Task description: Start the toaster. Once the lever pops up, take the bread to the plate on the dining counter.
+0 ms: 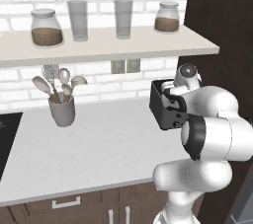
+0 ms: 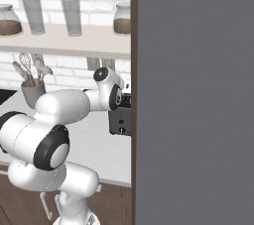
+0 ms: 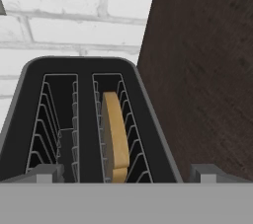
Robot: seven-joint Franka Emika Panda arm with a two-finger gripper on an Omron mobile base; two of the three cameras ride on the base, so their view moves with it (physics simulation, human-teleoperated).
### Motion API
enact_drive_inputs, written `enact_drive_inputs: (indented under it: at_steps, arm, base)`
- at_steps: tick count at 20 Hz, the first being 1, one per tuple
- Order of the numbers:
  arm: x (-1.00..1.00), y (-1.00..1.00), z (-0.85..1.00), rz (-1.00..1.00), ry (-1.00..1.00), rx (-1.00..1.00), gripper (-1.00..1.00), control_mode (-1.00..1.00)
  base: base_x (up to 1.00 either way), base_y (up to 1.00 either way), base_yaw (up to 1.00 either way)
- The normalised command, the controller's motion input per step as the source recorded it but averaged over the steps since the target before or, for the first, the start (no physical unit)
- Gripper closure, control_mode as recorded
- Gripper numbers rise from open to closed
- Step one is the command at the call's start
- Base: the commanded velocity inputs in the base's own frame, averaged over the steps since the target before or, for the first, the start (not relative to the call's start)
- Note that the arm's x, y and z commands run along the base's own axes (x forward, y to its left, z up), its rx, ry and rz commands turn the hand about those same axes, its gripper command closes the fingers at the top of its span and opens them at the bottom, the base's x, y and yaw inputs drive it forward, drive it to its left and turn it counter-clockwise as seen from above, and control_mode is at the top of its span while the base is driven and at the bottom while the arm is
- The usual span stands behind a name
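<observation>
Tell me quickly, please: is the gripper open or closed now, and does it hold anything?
Gripper: open, holding nothing; its fingers stand wide apart above the toaster, with the bread in the right slot.

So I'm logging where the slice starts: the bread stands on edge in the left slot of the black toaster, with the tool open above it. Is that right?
Not quite. In the hand view the bread stands on edge in the right slot of the black toaster; the left slot holds no slice. The rest holds: the tool is open above it.
</observation>
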Motion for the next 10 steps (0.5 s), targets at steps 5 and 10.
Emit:
enact_drive_inputs:
  at_steps: [5, 10]
  arm:
    - [0.0, 0.0, 0.0, 0.0, 0.0, 0.0, -1.0, -1.0]
    - [0.0, 0.0, 0.0, 0.0, 0.0, 0.0, -1.0, -1.0]
  base:
    - [0.0, 0.0, 0.0]
    - [0.0, 0.0, 0.0]
